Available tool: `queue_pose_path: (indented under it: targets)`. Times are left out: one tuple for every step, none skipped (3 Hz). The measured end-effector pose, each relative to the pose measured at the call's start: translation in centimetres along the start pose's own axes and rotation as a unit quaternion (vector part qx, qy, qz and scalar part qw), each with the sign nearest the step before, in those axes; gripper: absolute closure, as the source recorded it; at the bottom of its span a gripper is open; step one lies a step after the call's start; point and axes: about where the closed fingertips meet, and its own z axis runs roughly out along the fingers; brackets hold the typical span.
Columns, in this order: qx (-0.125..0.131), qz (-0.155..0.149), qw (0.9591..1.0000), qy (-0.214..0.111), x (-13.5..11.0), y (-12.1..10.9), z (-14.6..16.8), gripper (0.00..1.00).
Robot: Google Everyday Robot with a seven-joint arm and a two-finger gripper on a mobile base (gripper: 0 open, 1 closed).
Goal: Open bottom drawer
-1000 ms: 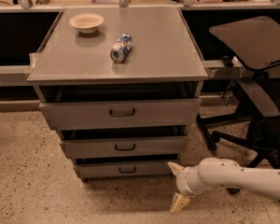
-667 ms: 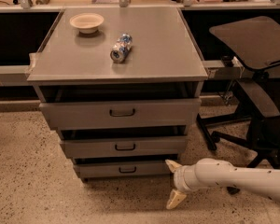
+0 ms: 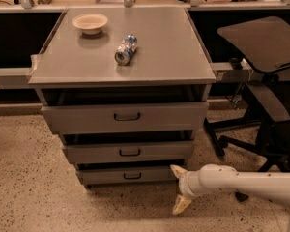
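The bottom drawer (image 3: 106,175) is the lowest and narrowest of three grey fronts on the cabinet, with a small dark pull handle (image 3: 132,176) at its centre. It looks shut or nearly shut. My gripper (image 3: 180,188) is at the end of the white arm coming in from the lower right. It sits just right of the drawer's right end, near the floor. Its two cream fingers are spread apart, one up by the drawer's corner (image 3: 177,170) and one lower (image 3: 181,205). It holds nothing and is well right of the handle.
The middle drawer (image 3: 96,152) and wide top drawer (image 3: 87,118) are above. On the cabinet top (image 3: 169,52) lie a white bowl (image 3: 90,22) and a can on its side (image 3: 125,49). A dark office chair (image 3: 261,81) stands at the right. Speckled floor (image 3: 34,187) lies to the left.
The gripper and arm have shifted a little to the left, towards the bottom drawer's right end. The drawers, bowl and can have not moved.
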Motion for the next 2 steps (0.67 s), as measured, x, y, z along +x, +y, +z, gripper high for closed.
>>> queue_pose_path:
  targets:
    - [0.012, -0.039, 0.9992, 0.001, 2.74, -1.58, 4.06, 0.00]
    - [0.012, -0.039, 0.9992, 0.001, 2.74, -1.59, 4.07, 0.00]
